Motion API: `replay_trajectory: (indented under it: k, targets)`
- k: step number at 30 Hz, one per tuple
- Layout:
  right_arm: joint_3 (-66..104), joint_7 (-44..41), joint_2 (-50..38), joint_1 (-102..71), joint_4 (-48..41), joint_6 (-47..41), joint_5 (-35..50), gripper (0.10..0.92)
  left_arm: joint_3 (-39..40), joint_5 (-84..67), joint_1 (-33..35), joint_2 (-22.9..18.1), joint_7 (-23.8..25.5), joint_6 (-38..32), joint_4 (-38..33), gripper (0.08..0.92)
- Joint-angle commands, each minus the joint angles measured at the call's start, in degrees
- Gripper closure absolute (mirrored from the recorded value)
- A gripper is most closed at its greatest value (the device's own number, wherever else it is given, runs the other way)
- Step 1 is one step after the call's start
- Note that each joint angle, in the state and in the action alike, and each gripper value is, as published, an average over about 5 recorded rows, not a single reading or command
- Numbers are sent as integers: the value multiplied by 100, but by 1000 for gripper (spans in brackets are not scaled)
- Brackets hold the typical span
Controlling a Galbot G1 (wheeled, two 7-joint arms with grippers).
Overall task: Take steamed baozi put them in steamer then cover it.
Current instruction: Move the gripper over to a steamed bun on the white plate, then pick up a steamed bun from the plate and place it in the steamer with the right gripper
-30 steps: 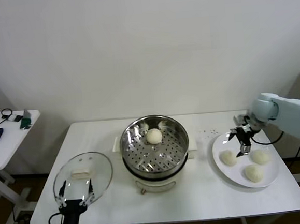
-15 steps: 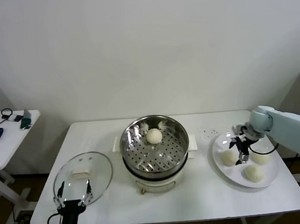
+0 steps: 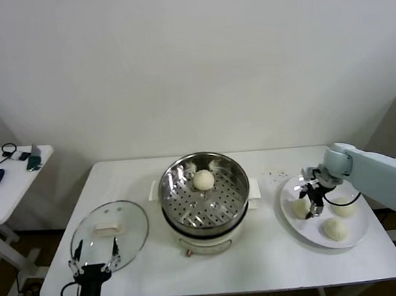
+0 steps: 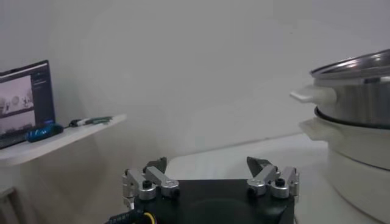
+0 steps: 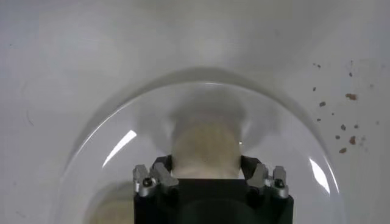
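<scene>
While the steamer (image 3: 204,197) stood at the middle of the worktop (image 3: 262,259), the right end effector (image 3: 310,201) was low over the white plate (image 3: 356,235), which lay to the right of the steamer. Its fingers stood spread on both sides of 1 steamed baozi (image 3: 299,208), the one on the plate nearest to the steamer. In the right wrist view this bun (image 5: 205,149) sat between the 2 finger bases, but I could not tell if the fingers were really pressing it or only standing around it. 2 more buns (image 3: 343,206) (image 3: 334,228) lay on the far part of the plate from the steamer. 1 bun (image 3: 202,180) was already inside the steamer, on the perforated bottom, toward its back wall.

The cover (image 3: 109,236) lay flat on the worktop to the left of the steamer, apart from it, with its whitish handle (image 3: 107,229) up. The left end effector (image 3: 92,264) was at the front edge of the cover, on the side away from the steamer, with its fingers spread apart and nothing between them.
</scene>
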Motion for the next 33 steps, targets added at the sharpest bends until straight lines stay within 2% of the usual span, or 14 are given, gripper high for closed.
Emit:
replay_trajectory:
  k: [1,5,16,24,33]
  targets:
    - [125,-38,33,-83,-111,21,-33,355,-17,-9,1,8,-8,7,-13,177]
    - [15,-20,-105,118,21,-38,268,374,-17,-13,-2,5,-16,9,-18,177]
    - [-1298,-111,-236,2259,468,-288,2197,381,39,13,-12,-4,-24,59,-97,177]
    - [-2253,-53,663,4052,531,-430,3791,381,167,90,19,24,-19,78,-185,177]
    - [-2356,376,1525,4373,1217,-765,4625,380,312,132,22,141,6,71,-205,177]
